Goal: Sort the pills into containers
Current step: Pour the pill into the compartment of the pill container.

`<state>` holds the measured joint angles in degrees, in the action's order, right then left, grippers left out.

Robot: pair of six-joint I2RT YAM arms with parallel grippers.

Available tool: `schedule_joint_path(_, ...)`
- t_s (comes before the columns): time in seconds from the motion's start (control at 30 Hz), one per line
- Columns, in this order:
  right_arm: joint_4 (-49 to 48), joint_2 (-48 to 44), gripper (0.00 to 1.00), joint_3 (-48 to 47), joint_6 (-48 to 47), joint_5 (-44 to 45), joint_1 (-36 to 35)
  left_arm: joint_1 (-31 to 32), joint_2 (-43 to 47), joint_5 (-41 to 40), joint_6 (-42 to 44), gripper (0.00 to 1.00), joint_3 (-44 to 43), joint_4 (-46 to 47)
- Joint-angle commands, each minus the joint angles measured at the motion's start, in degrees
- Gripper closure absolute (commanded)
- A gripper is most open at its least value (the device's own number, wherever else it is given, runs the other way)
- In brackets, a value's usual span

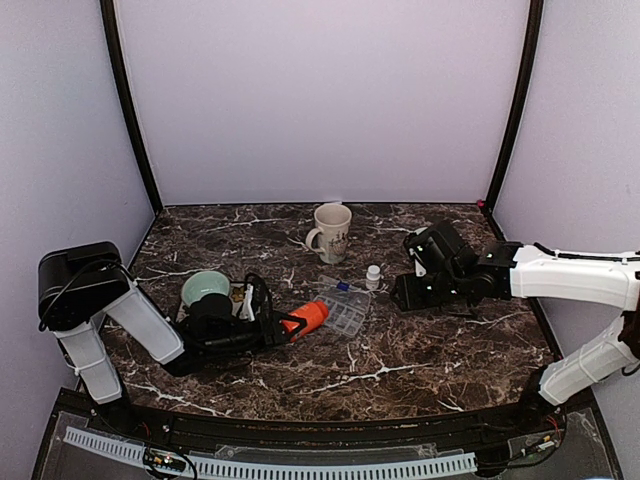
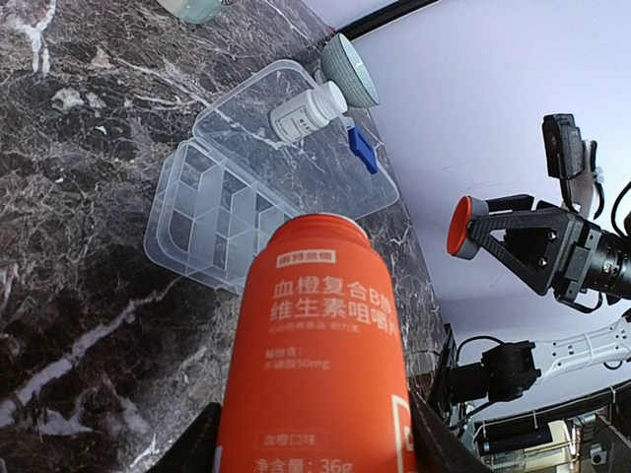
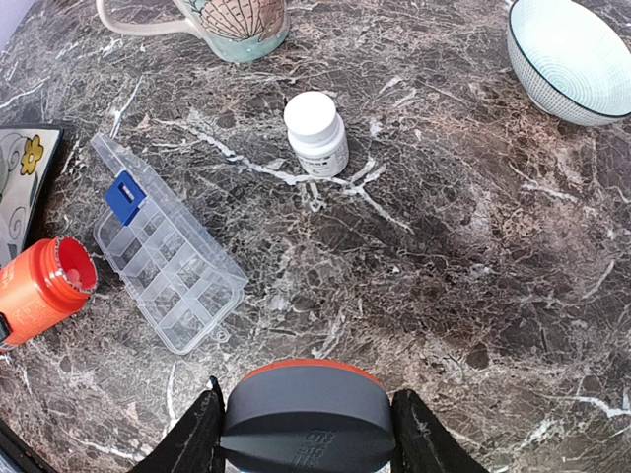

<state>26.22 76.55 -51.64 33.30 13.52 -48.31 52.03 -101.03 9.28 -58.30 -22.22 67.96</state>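
Observation:
My left gripper (image 1: 288,326) is shut on an orange bottle (image 1: 307,317), held tilted with its open mouth toward the clear organiser box (image 1: 341,308). In the left wrist view the orange bottle (image 2: 320,355) fills the space between my fingers (image 2: 197,445), and the box (image 2: 222,212) lies open with its lid flat. My right gripper (image 1: 408,291) is shut on the bottle's grey and orange cap (image 3: 308,414), low over the table right of the box (image 3: 168,266). The open bottle mouth (image 3: 71,276) shows at the left in the right wrist view. No pills are visible.
A small white bottle (image 1: 372,277) stands just right of the box. A cream patterned mug (image 1: 332,232) stands behind it. A pale green bowl (image 1: 205,288) sits by my left arm. Another bowl (image 3: 572,59) lies beyond the white bottle (image 3: 315,133). A flat patterned card (image 3: 20,182) lies at the left.

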Motion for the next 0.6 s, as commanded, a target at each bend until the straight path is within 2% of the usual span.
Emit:
schedule_joint_path(0.0,-1.0,0.2,1.00,-1.5,-0.5,-0.1,0.5,0.4,0.7,-0.7,0.2,1.00,-1.8,0.0)
schedule_joint_path(0.57,-1.0,0.5,1.00,-1.8,-0.8,-0.4,1.0,0.4,0.8,-2.1,0.3,1.00,-3.4,-3.8)
